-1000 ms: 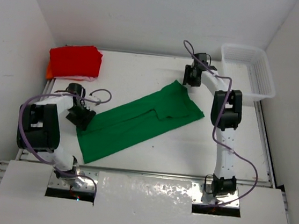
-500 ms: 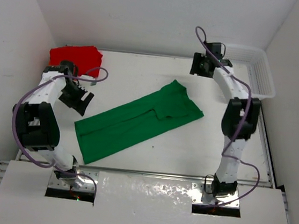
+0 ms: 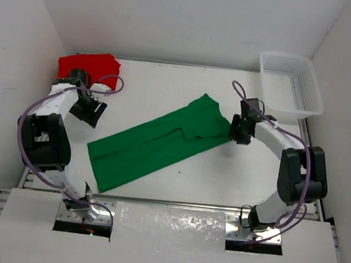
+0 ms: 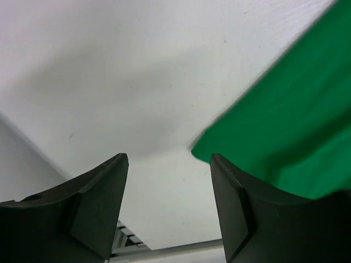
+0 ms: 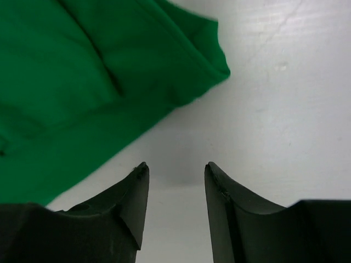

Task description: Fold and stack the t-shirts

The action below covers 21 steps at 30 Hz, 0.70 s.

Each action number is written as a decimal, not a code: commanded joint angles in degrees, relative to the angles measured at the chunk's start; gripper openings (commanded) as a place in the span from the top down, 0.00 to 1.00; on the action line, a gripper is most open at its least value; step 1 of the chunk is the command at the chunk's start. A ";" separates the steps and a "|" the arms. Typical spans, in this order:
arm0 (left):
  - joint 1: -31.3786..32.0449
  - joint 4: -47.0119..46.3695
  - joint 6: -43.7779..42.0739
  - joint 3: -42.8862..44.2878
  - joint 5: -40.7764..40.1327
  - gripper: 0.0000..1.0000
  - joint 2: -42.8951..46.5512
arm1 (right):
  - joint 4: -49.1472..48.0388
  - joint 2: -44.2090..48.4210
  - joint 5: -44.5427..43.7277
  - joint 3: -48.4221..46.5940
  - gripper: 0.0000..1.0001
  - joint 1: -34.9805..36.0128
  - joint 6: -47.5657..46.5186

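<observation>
A green t-shirt, folded into a long strip, lies diagonally across the white table. A folded red t-shirt sits in the back left corner. My left gripper hovers open above the table, just back-left of the green strip's left end; in the left wrist view the green cloth lies past the right finger and the left gripper holds nothing. My right gripper stands open beside the strip's right end. In the right wrist view the right gripper is over bare table, the green corner just ahead.
A white mesh basket stands at the back right corner. White walls close in on the left, back and right. A metal rail runs along the table's edge.
The right arm swung from the back, near the basket, down to the green shirt's right end. The left gripper drew back and left, away from the shirt's left corner.
</observation>
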State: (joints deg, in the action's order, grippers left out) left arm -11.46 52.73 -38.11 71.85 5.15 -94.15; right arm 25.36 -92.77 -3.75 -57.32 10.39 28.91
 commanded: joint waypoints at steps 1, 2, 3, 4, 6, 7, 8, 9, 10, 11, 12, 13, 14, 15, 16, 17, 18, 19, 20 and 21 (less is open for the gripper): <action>-0.75 -5.53 -0.30 -2.85 -0.32 0.40 -1.91 | -4.88 0.14 0.85 2.03 0.56 0.51 4.66; -0.75 -6.14 -0.56 -4.08 -0.49 0.40 -2.35 | -6.10 -0.82 1.02 2.38 0.55 0.51 4.93; -0.75 -7.28 -0.83 -4.79 -0.84 0.40 -2.53 | -6.81 -1.61 1.11 2.39 0.54 0.51 5.28; -0.75 -7.81 -1.09 -5.40 -0.93 0.40 -2.70 | -7.43 -2.49 1.55 2.21 0.53 0.51 5.54; -0.75 -9.21 -1.97 -7.51 -1.45 0.40 -2.79 | -8.22 -6.00 1.73 0.72 0.52 0.33 6.07; -0.75 -9.57 -2.41 -8.74 -1.98 0.40 -2.79 | -8.40 -7.32 2.25 0.02 0.52 -0.11 6.25; -0.75 -9.84 -2.76 -9.27 -1.98 0.40 -2.88 | -8.66 -10.03 2.34 -1.20 0.53 -0.54 6.95; -0.75 -10.19 -3.02 -9.71 -2.16 0.40 -2.88 | -8.93 -11.28 2.52 -1.74 0.56 -0.81 7.21; -0.75 -10.54 -3.29 -10.67 -2.68 0.39 -2.62 | -9.02 -12.68 2.87 -3.13 0.64 -1.33 7.48; -0.67 -11.33 -3.38 -11.03 -3.03 0.39 -2.62 | -8.93 -14.18 3.04 -4.19 0.68 -1.51 7.31; -0.75 -11.77 -3.46 -11.30 -3.56 0.39 -2.53 | -8.67 -17.50 3.05 -5.68 0.72 -1.60 6.87; -0.84 -12.12 -3.38 -11.47 -4.52 0.39 -2.36 | -7.53 -19.27 3.05 -9.79 0.74 -1.60 6.34; -0.93 -12.82 -3.29 -11.21 -4.62 0.38 -2.36 | -6.74 -23.38 3.13 -12.35 0.76 -1.52 5.56; -0.93 -13.00 -3.11 -10.95 -4.71 0.37 -2.36 | -6.04 -25.68 3.13 -15.34 0.76 -1.60 5.20; -1.02 -13.09 -2.85 -9.82 -4.27 0.37 -2.53 | -4.11 -28.05 3.13 -22.24 0.76 -1.60 4.76; -1.02 -12.74 -2.76 -9.02 -3.57 0.36 -2.79 | -2.88 -33.30 2.61 -25.96 0.76 -1.69 4.23; -1.02 -12.48 -2.67 -8.14 -2.43 0.36 -2.97 | -1.56 -33.35 2.34 -30.35 0.76 -1.69 4.23; -1.02 -12.13 -2.41 -6.22 -0.07 0.36 -3.49 | 0.72 -39.01 2.08 -39.18 0.76 -2.13 4.14; -0.93 -11.25 -2.15 -5.33 1.34 0.36 -3.85 | 2.04 -42.11 1.99 -43.88 0.76 -2.39 4.75; -0.93 -10.72 -2.06 -4.45 2.66 0.36 -4.28 | 3.19 -45.27 1.82 -49.06 0.76 -3.09 5.19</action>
State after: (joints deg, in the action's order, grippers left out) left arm -11.73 43.07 -40.40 63.05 3.22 -98.06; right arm 24.51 -130.15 -0.19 -96.12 8.43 34.26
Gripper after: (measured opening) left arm 0.640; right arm 0.242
